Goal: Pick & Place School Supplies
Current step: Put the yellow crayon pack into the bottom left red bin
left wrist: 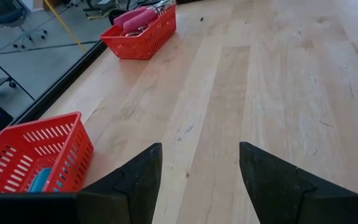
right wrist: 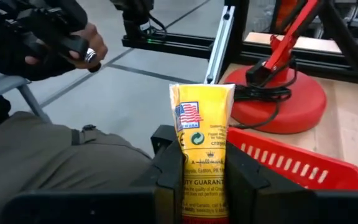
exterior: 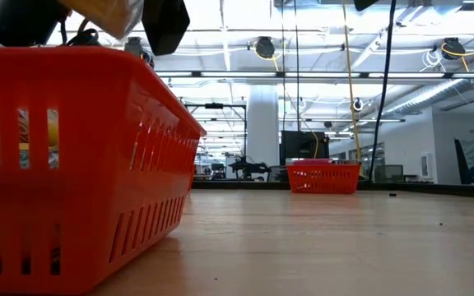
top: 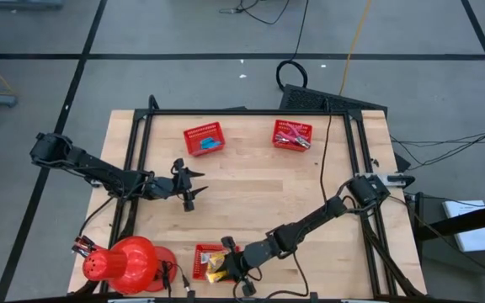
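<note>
My right gripper hovers over the near red basket, shut on a yellow crayon packet. In the low view the packet shows above that basket's rim; more yellow shows through the basket's slots. My left gripper is open over bare wood at the table's left middle and touches nothing. The far-left basket holds a light-blue block. The far-right basket holds red and pink-handled tools. My right gripper pinches the yellow packet between its two fingers, one on each long side of its lower half. The packet lies along the fingers, and its crimped end sticks out past the fingertips. It is lifted clear above the near basket.
A big red dome-shaped object with cables stands at the table's near left corner, beside the near basket. A black frame runs along the table's edges. A person sits just beyond the near edge. Open wood lies in the table's middle.
</note>
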`<state>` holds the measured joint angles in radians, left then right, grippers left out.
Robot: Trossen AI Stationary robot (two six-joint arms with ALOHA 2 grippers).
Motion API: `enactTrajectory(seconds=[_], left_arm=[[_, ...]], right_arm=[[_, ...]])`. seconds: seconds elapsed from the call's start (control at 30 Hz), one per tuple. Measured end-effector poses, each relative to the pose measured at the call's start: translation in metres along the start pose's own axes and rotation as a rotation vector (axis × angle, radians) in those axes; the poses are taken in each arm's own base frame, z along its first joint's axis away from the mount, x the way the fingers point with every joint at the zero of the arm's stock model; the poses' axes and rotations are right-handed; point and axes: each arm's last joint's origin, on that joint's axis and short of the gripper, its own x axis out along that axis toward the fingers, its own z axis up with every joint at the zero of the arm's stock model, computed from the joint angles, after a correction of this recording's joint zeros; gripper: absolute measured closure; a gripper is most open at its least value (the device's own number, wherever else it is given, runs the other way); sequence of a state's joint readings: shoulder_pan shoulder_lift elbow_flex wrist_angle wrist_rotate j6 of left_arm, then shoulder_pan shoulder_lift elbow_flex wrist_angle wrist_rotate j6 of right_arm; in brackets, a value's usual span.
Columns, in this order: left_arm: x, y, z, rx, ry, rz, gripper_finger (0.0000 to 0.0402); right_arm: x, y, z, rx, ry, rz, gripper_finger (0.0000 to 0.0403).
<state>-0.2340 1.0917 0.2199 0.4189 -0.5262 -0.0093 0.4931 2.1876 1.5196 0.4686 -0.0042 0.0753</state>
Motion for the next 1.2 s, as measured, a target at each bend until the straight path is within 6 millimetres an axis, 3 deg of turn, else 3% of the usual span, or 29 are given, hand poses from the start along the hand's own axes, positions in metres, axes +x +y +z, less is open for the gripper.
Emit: enactTrajectory(seconds=[0.8,0.93,1.03,1.1,1.2], left_arm=[[0.0,0.0,0.0,-0.012,-0.001,0.0,0.0183],[0.0,0.0,0.0,-0.013,-0.001,0.0,0.0183],[0.0,0.0,0.0,-0.011,0.002,0.0,0.0183],[0.0,0.0,0.0,-0.011,0.002,0.0,0.0183],[0.0,0.0,0.0,-0.011,0.003,-0.001,0.0183]], right_arm=[[0.003,-0.023,-0.014,0.061,0.091,-0.015,0.0344],[0.01,-0.029,-0.031,0.094,0.119,-0.006,0.0344],[0.01,-0.029,-0.031,0.093,0.113,-0.022,0.0344],[0.011,-0.029,-0.029,0.09,0.089,-0.019,0.0328],[0.011,-0.028,-0.03,0.079,0.091,-0.013,0.0259]])
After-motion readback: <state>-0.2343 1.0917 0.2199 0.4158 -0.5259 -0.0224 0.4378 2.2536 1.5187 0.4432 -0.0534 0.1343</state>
